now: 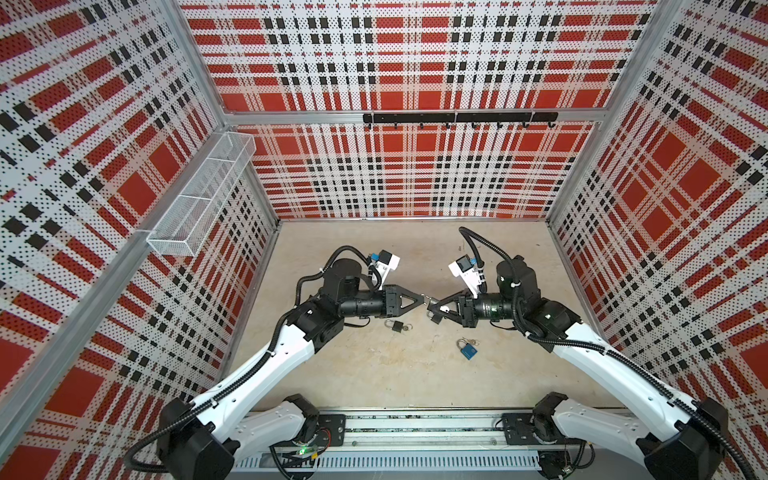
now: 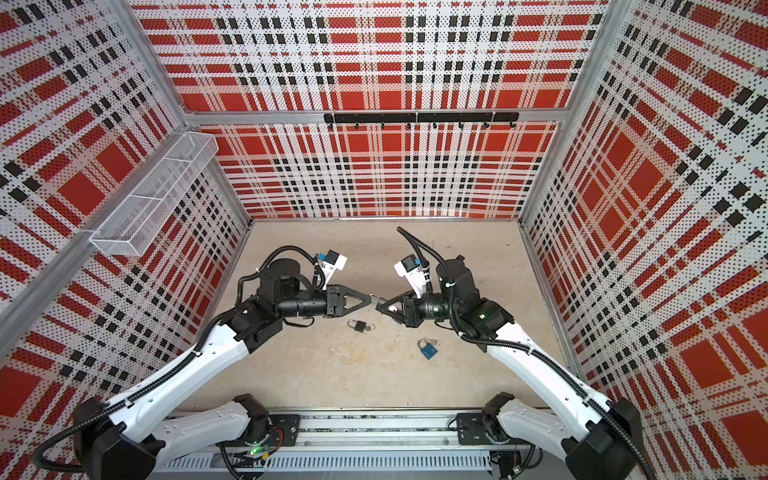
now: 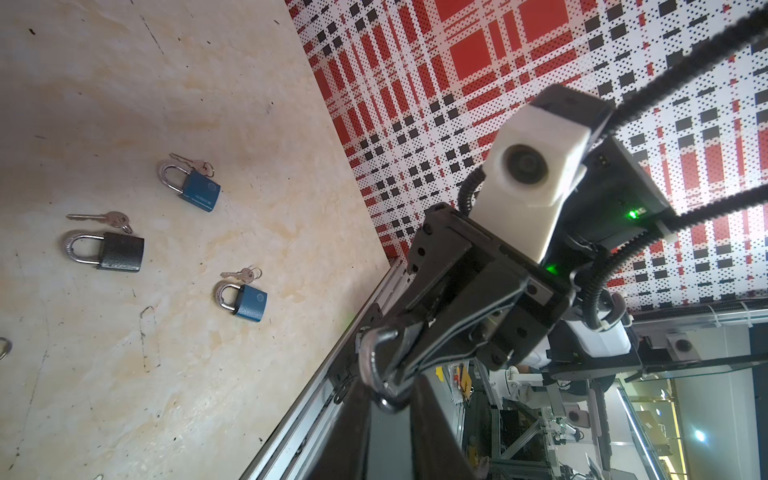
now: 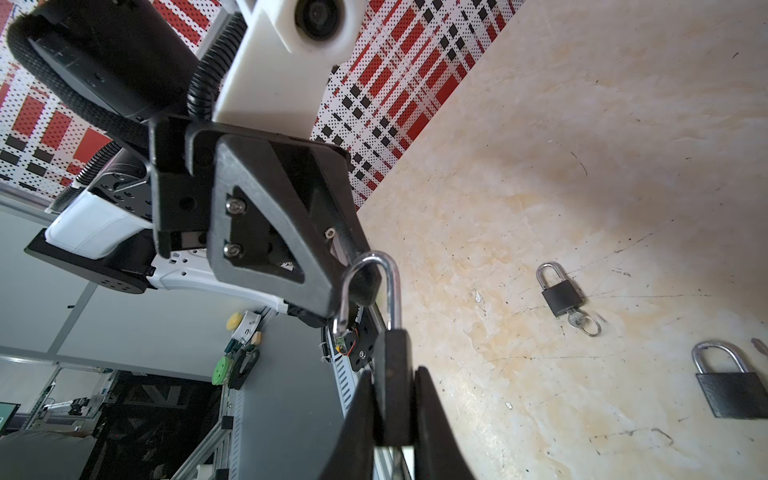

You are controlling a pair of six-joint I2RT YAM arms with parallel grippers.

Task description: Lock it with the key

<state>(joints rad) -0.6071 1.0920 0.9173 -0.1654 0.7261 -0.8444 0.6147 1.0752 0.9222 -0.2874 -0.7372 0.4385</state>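
While right fingers [image 4: 436,424] clamp the black padlock [image 4: 395,374], shackle [image 4: 392,286] open, whether left fingers [image 4: 320,291] grip is unclear.

White wire-mesh basket [image 1: 202,193] (split into compartments) on the left wall, black hook rail [image 1: 459,117] across the far wall, red-and-white plaid perforated panels [image 1: 415,54] all round, scuffed beige tabletop [image 1: 374,374], metal track [image 1: 415,430] along the near edge.

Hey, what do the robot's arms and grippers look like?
The left arm and right arm have white shells, black joints and corrugated black cable hoses. The left gripper and right gripper are black, with triangular open-frame fingers; a white camera housing sits behind each.
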